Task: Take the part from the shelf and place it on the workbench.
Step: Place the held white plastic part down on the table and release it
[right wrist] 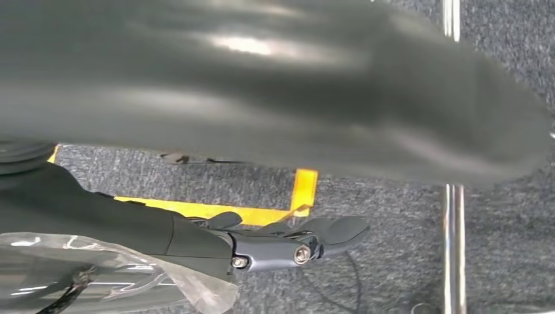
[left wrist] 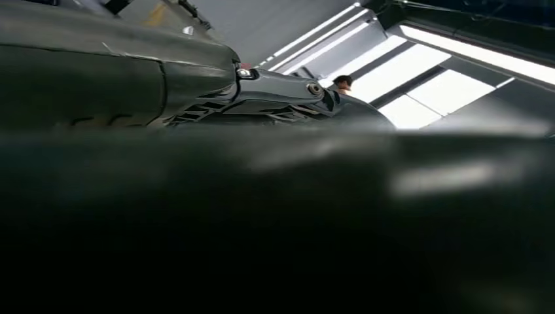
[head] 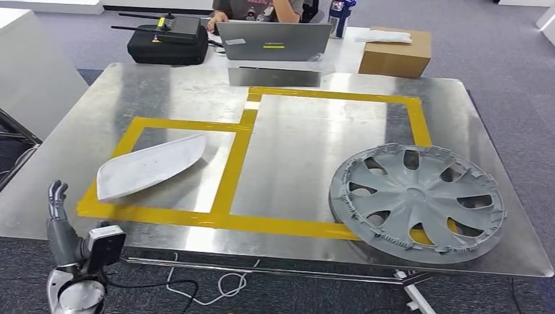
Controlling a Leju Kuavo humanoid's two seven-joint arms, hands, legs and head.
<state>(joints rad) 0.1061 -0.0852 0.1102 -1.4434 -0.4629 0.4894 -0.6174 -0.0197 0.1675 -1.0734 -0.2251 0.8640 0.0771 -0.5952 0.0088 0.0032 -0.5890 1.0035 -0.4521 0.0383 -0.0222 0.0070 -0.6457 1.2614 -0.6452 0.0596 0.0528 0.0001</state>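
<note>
Both parts I can see are already on the workbench [head: 307, 150]; treat the yellow tape frame [head: 237, 167] as your reference.

- The white curved shell [head: 152, 166] lies inside the frame's left box. Its long axis runs diagonally, pointed end toward the frame's centre strip and broad end at the box's near-left corner.
- The grey wheel cover [head: 416, 201] lies flat on the frame's near-right corner, straddling the tape and partly outside it.
- No shelf in sight, so I can't tell you which way a next pick would lie.

Hands:
- The left hand [head: 60, 222] is off the frame's near-left corner, its fingers reaching past the bench's near edge in the head view. It is the nearer hand to the shell, which lies up and inward from the fingertips, apart from them. The fingers point up, straight and loosely together, holding nothing and touching nothing. The left wrist view shows a finger [left wrist: 281, 95] stretched out, with nothing in it.
- The right hand [right wrist: 288, 242] hangs over carpet with floor tape behind it. Its fingers are extended, not curled, and hold nothing. I can't place it against the frame.

My read: the placement is done, or you're between cycles. If the wheel cover belongs inside the frame, it sits a bit wide.
</note>
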